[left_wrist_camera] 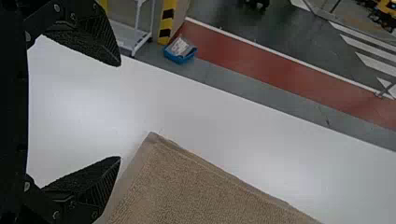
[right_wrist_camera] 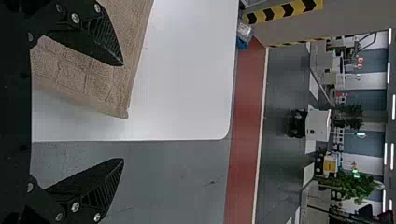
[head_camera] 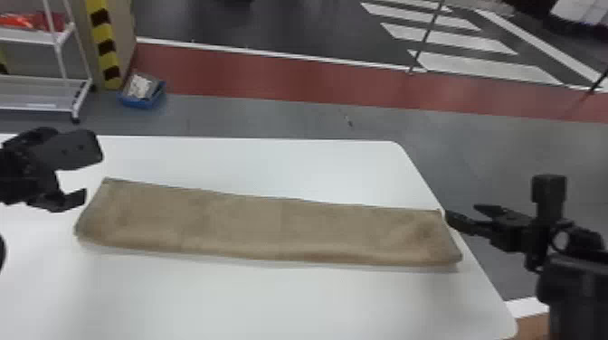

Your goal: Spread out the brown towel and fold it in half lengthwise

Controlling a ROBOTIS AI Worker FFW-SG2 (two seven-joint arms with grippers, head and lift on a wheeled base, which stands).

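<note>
The brown towel (head_camera: 271,228) lies as a long, folded strip across the white table, its folded thickness showing along the near edge. Off its left end my left gripper (head_camera: 92,174) stands open, holding nothing. In the left wrist view, the left gripper (left_wrist_camera: 120,112) has wide-apart fingers near a corner of the towel (left_wrist_camera: 187,186). At the towel's right end is my right gripper (head_camera: 459,212), beside the far corner. The right wrist view has the right gripper (right_wrist_camera: 123,112) open, one finger over the towel (right_wrist_camera: 79,70) and the other past the table's side edge.
The white table (head_camera: 253,303) has its right edge close to the towel's right end. On the floor beyond stand a blue bin (head_camera: 142,92) and a white rack (head_camera: 40,81), with a yellow-and-black striped post (head_camera: 106,45) between them.
</note>
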